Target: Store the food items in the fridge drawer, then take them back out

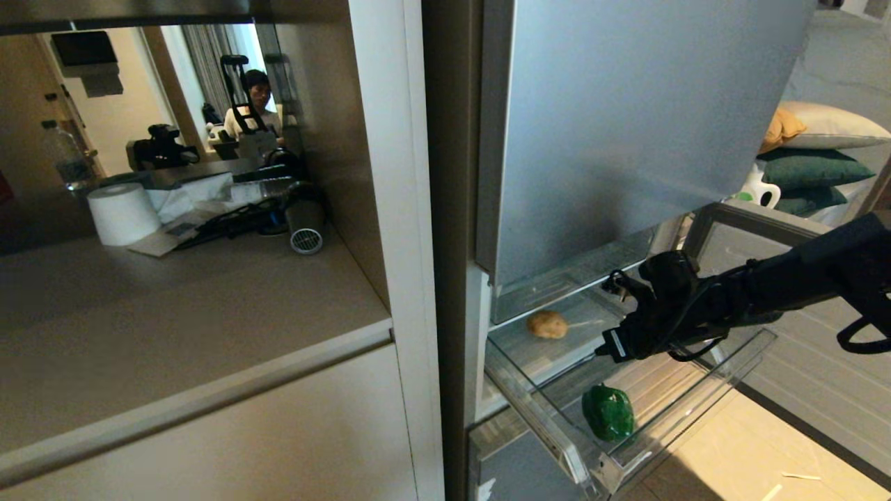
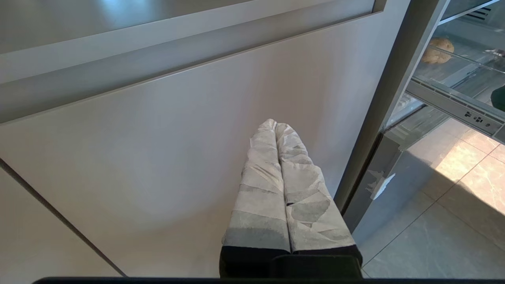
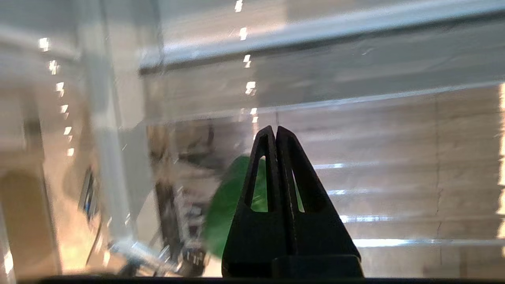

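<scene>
Hovering my right gripper (image 3: 275, 132) over the pulled-out fridge drawer (image 1: 696, 410) with fingers pressed together and empty, I see the potato (image 1: 547, 324) at its back and the bell pepper (image 1: 608, 412) up front, both stored, while my left gripper (image 2: 276, 128), likewise closed, idles by the cabinet door (image 2: 158, 165).

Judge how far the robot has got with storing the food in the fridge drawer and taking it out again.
Done: the potato and green pepper lie in the open fridge drawer. In hand: the right gripper, shut and empty, hangs over the drawer. Left gripper is parked shut by the cabinet. Left: taking both out.
</scene>
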{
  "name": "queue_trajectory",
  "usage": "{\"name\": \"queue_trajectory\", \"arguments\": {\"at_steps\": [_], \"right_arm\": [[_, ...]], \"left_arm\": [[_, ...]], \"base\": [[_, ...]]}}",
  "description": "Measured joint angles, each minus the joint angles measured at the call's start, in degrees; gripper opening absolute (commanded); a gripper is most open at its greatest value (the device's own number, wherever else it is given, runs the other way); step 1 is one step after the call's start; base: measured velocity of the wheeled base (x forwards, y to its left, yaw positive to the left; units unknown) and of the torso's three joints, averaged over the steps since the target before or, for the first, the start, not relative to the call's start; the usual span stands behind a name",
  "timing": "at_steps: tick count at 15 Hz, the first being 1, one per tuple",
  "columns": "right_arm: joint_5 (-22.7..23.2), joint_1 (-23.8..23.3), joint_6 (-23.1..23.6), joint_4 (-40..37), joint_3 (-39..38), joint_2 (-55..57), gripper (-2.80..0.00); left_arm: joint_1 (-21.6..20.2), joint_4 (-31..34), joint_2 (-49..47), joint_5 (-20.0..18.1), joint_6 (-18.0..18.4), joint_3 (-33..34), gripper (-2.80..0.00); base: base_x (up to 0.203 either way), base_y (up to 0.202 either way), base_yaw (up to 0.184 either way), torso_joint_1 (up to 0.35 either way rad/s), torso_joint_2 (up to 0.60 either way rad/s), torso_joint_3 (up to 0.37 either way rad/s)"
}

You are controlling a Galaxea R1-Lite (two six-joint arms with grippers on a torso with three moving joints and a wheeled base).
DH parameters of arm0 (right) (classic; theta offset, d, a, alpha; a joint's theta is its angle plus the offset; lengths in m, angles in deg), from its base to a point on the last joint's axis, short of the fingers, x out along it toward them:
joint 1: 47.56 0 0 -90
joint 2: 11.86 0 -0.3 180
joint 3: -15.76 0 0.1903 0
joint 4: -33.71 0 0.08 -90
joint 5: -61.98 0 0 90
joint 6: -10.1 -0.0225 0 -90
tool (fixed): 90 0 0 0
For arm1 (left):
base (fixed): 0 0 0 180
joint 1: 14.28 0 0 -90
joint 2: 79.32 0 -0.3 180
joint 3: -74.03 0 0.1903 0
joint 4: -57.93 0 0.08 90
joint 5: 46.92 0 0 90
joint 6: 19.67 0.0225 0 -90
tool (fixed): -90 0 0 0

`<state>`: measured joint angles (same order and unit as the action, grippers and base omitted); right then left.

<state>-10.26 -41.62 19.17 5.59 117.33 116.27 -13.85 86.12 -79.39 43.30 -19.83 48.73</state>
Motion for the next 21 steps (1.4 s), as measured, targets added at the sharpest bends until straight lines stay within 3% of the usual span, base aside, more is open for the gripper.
{"name": "queue_trajectory", "arguments": {"at_steps": [4, 5, 12, 21], "right_arm": [[-1.54, 0.89, 1.56, -9.71, 4.43, 0.98, -2.80], [-2.03, 0.92, 1.78, -11.32, 5.45, 1.33, 0.00], [-4.80, 1.66, 1.00, -15.26, 10.25, 3.51, 0.00], [-4.64, 3.15, -1.06, -15.09, 3.35, 1.88, 0.00]], "left_arm": [[0.00, 0.00, 0.00, 0.04, 0.00, 0.00, -2.80], [0.00, 0.00, 0.00, 0.00, 0.00, 0.00, -2.80], [0.00, 0.00, 0.00, 0.02, 0.00, 0.00, -2.80], [0.00, 0.00, 0.00, 0.02, 0.00, 0.00, -2.80]], "base": [[0.000, 0.000, 0.000, 0.000, 0.00, 0.000], [0.000, 0.000, 0.000, 0.000, 0.00, 0.000], [0.000, 0.000, 0.000, 0.000, 0.00, 0.000], [0.000, 0.000, 0.000, 0.000, 0.00, 0.000]]}}
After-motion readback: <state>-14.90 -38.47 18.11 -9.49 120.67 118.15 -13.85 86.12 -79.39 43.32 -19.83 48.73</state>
